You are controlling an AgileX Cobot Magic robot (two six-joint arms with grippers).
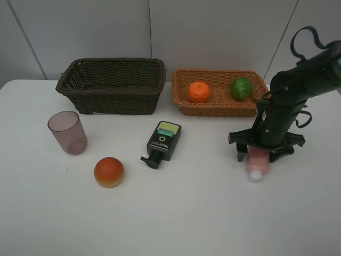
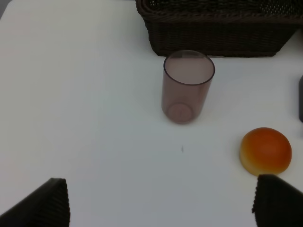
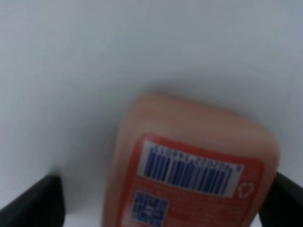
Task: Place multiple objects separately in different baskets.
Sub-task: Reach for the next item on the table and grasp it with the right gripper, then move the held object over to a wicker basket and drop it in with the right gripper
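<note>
Clearly, your light basket [image 1: 218, 111] held the orange [image 1: 199, 92] and the lime [image 1: 241, 88], near each other but apart. The dark basket [image 1: 112, 96] stood just beside it. On the table [image 1: 186, 213] the purple cup [image 1: 67, 132] stood upright, and the bun [image 1: 109, 172] and the lying pump bottle [image 1: 164, 140] were near it. The bottle had a green label with white writing, too small to read. The pink tube [image 1: 258, 164] lay on the table and showed a blue barcode [image 3: 189, 170] on a red label. Your right gripper [image 1: 259, 156] stood over the tube with its jaws wide, one on each side. Your left gripper [image 2: 161, 203] was wide too, above the bare table.
</note>
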